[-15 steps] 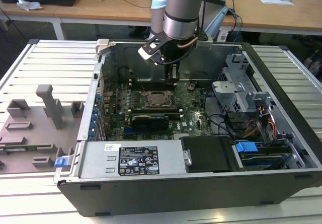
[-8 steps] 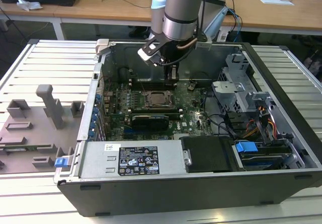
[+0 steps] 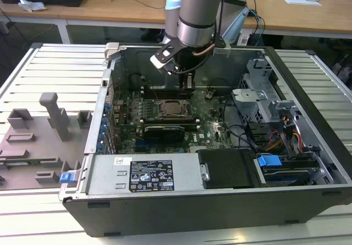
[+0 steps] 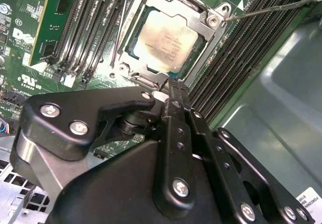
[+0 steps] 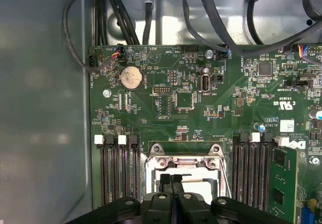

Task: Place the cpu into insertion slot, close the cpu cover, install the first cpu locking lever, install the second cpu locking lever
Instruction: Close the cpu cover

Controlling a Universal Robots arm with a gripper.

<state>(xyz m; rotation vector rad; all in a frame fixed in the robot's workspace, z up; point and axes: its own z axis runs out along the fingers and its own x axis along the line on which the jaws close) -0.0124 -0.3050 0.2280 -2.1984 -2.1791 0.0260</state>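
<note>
On the exterior view's left a grey fixture tray [image 3: 33, 146] lies outside the open computer case [image 3: 220, 206], well apart from the fingers. Further in, the insertion slot [image 3: 175, 108] sits on the green board [image 5: 191, 103], just ahead of the gripper [image 5: 171, 179], whose fingers are drawn together with nothing visibly between them. The cpu [image 4: 166, 40] is already seated in the slot, its pale metal top just beyond the fingertips. The cpu cover [image 4: 209, 25] appears to lie flat around it, so the first two steps look done. Memory slots [image 4: 88, 27] run along either side of the socket. One thin wire lever [image 4: 121, 30] runs along the socket's edge near the fingertips, and another wire lever [image 4: 266, 10] sticks out across the memory slots, further from them; both look unlatched. The step in hand therefore seems to be the first locking lever. That work calls for the closed tips to bear on the thin wire squarely, since it could slip off them, and to carry it down under its hook.
</note>
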